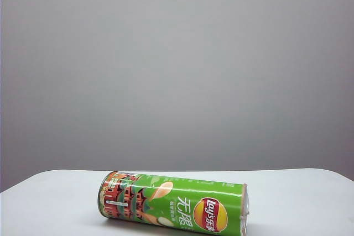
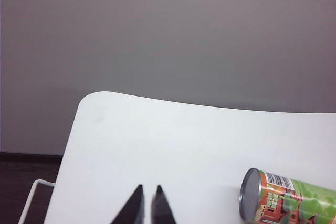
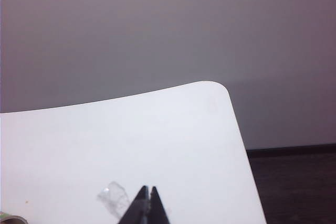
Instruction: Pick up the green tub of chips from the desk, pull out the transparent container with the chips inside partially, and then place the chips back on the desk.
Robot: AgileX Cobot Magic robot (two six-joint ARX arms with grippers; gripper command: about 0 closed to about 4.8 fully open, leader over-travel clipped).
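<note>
Lying on its side on the desk [image 1: 310, 192], near the front edge in the exterior view: the tub [image 1: 172, 203], long and bright green, with the red and yellow logo facing the camera. Pointing its red-building end to the left and its other silver-rimmed end to the right there. Showing no arms at all in that view. Hanging over the left part of the desk [image 2: 173, 145] in the left wrist view: the left gripper [image 2: 149, 188], fingers almost pressed together with only a thin slit between them, pinching nothing. Resting well apart from those tips, off to one side: the tub [image 2: 286, 200], showing its grey metal end cap and a barcode. Peeking out past the desk corner in that view: a thin white rail [image 2: 31, 195] over the dark floor [image 2: 26, 177]. Hanging over the right part of the desk [image 3: 131, 140] in the right wrist view: the right gripper [image 3: 148, 188], fingers pressed tight together, pinching nothing. Lying just beside its tips: a small clear piece [image 3: 114, 196], maybe a scrap of plastic film, too blurry to tell for sure. Poking in at the corner of that view: a sliver of the tub [image 3: 9, 217]. Standing behind everything: a plain grey wall [image 1: 177, 64].
</note>
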